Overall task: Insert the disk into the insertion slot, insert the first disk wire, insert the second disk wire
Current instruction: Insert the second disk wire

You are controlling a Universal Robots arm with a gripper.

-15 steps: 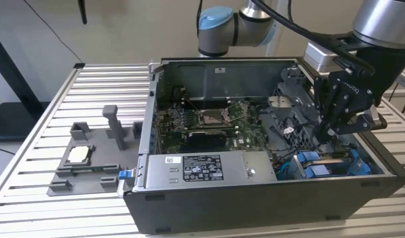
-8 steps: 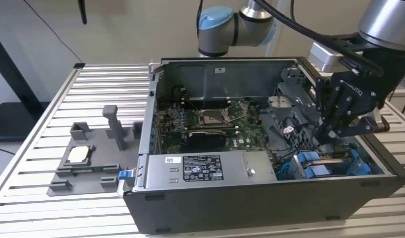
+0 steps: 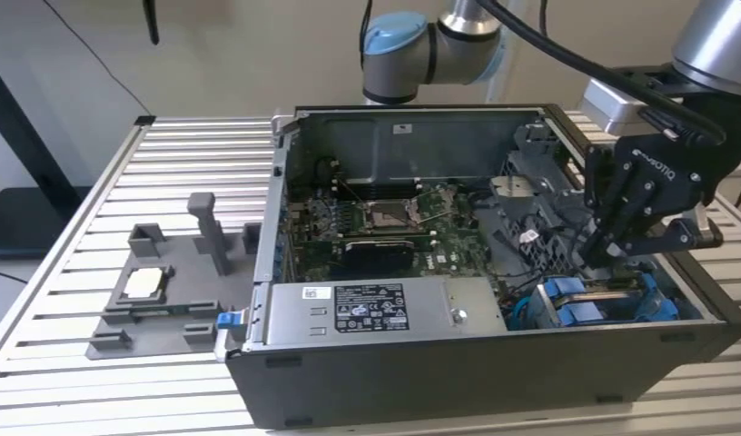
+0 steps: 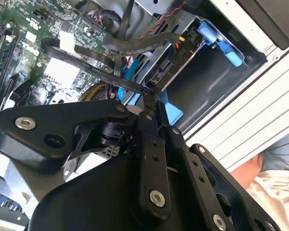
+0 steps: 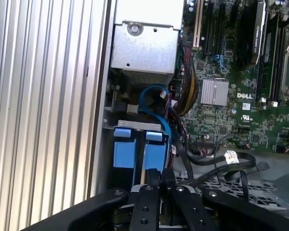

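My gripper (image 3: 597, 252) hangs inside the open computer case, just above the insertion slot (image 3: 607, 313) at the exterior view's right. Its fingers (image 4: 151, 98) are shut together, pinching the end of a flat black wire (image 4: 94, 67) that runs back across the motherboard. Blue carrier tabs (image 5: 135, 151) of the disk (image 3: 565, 304) sit in the slot's grey cage (image 4: 207, 77), right below the fingertips (image 5: 156, 175). Most of the disk body is hidden inside the cage.
A silver power-supply box (image 3: 359, 309) sits beside the slot, with the motherboard (image 3: 383, 218) behind it. Blue and black cables (image 5: 156, 96) crowd the gap between them. A grey fixture (image 3: 164, 291) stands on the slatted table (image 3: 55, 363). A person's hand (image 4: 245, 173) shows beyond the case wall.
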